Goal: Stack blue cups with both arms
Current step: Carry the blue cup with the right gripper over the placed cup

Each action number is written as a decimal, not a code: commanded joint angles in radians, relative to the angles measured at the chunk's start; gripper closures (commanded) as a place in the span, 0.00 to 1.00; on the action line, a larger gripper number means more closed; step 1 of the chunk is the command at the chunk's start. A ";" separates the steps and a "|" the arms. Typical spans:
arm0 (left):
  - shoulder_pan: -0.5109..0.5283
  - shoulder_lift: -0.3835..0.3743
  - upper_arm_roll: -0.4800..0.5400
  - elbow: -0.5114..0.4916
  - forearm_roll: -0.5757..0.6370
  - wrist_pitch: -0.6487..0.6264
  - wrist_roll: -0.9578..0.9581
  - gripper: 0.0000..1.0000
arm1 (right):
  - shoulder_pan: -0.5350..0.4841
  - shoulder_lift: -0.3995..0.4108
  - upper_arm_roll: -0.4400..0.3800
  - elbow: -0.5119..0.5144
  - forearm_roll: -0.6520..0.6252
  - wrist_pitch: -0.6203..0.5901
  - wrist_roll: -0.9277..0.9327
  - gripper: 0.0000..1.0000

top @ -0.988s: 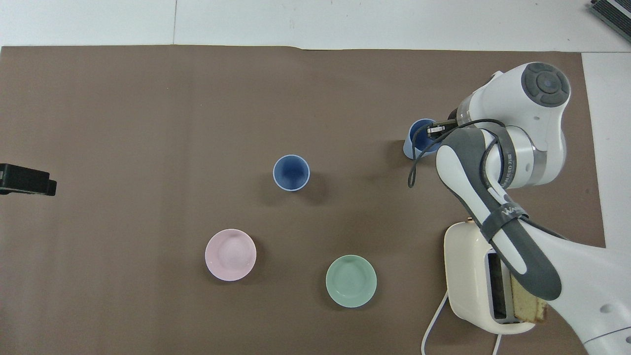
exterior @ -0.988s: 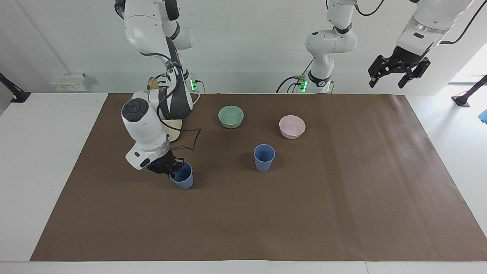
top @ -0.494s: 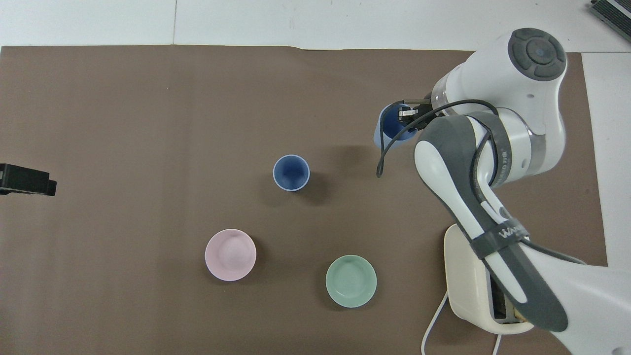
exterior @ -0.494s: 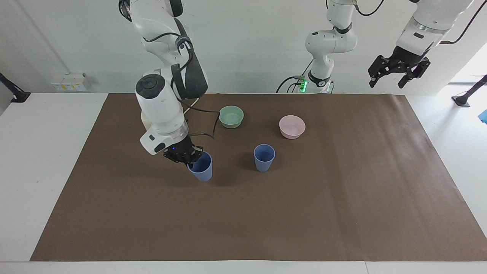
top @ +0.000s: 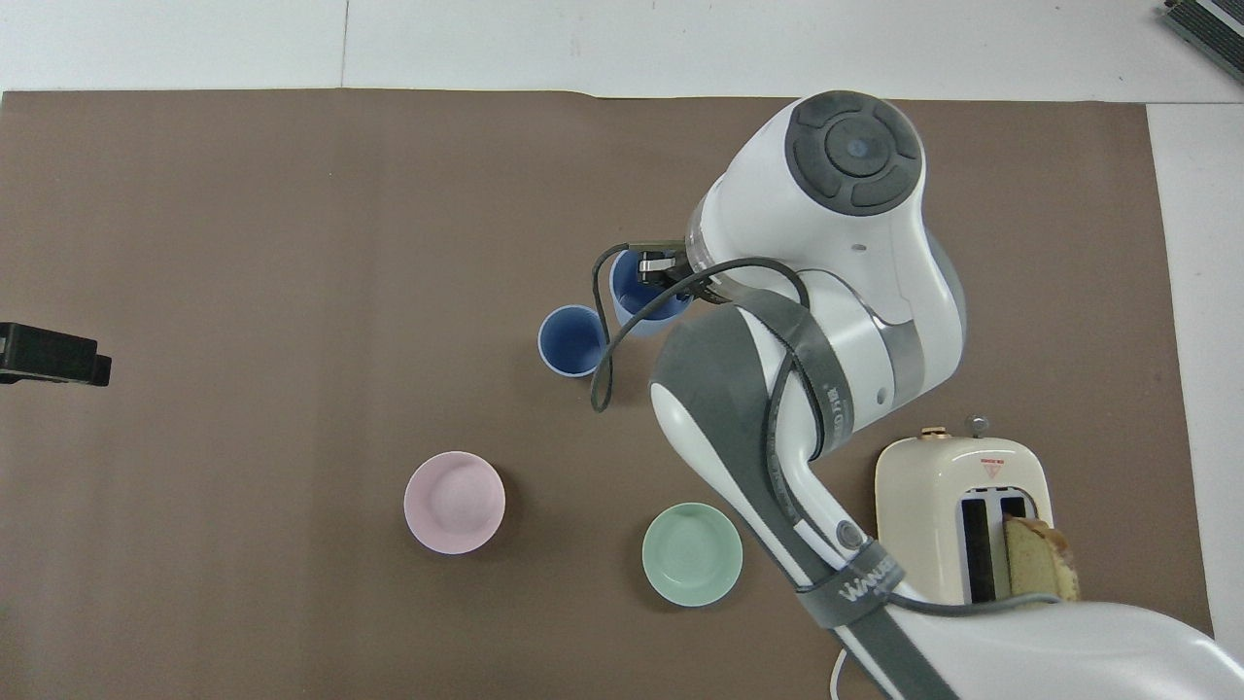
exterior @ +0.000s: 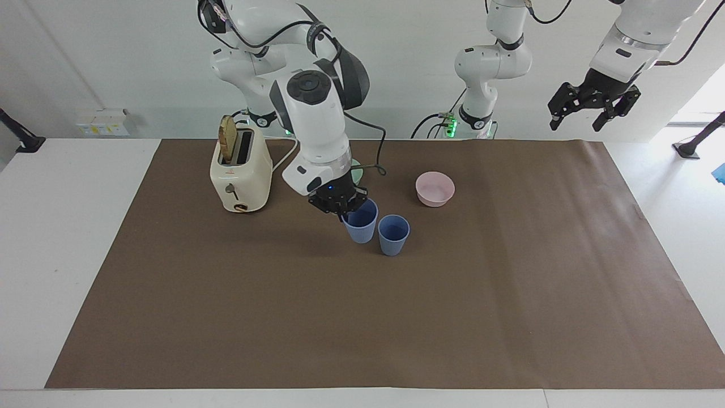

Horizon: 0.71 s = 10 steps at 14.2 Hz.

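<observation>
One blue cup [exterior: 393,234] stands upright near the middle of the brown mat; it also shows in the overhead view [top: 573,340]. My right gripper [exterior: 342,205] is shut on the rim of the second blue cup [exterior: 361,224] and holds it slightly tilted in the air, just beside the standing cup toward the right arm's end. In the overhead view this gripper [top: 656,267] reaches into the held cup [top: 637,306]. My left gripper [exterior: 592,107] waits open and empty, raised high off the mat at the left arm's end.
A pink bowl [exterior: 434,188] and a mint-green bowl [top: 692,554] sit nearer to the robots than the cups. A cream toaster [exterior: 241,170] with a bread slice stands toward the right arm's end. The brown mat [exterior: 510,294] covers the table.
My right gripper has lifted its blue cup and carried it across the mat toward the standing cup, now right beside it. The toaster is uncovered. The left arm has not moved.
</observation>
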<state>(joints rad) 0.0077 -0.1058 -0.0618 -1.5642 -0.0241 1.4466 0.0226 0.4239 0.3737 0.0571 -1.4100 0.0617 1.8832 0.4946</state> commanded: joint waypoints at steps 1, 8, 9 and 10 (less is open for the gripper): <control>0.011 0.001 -0.006 0.010 0.006 -0.018 0.005 0.00 | 0.024 0.010 0.004 0.028 0.000 -0.021 0.036 1.00; 0.009 0.000 -0.006 0.010 0.006 -0.018 0.005 0.00 | 0.050 0.008 0.015 0.025 0.012 0.007 0.018 1.00; 0.009 0.001 -0.004 0.010 0.006 -0.018 0.005 0.00 | 0.052 0.010 0.015 0.022 0.012 0.029 0.018 1.00; 0.009 0.000 -0.004 0.010 0.006 -0.018 0.005 0.00 | 0.052 0.013 0.016 0.014 0.013 0.063 0.016 1.00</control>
<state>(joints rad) 0.0077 -0.1058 -0.0618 -1.5642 -0.0241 1.4466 0.0226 0.4860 0.3754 0.0640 -1.4006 0.0626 1.9038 0.5134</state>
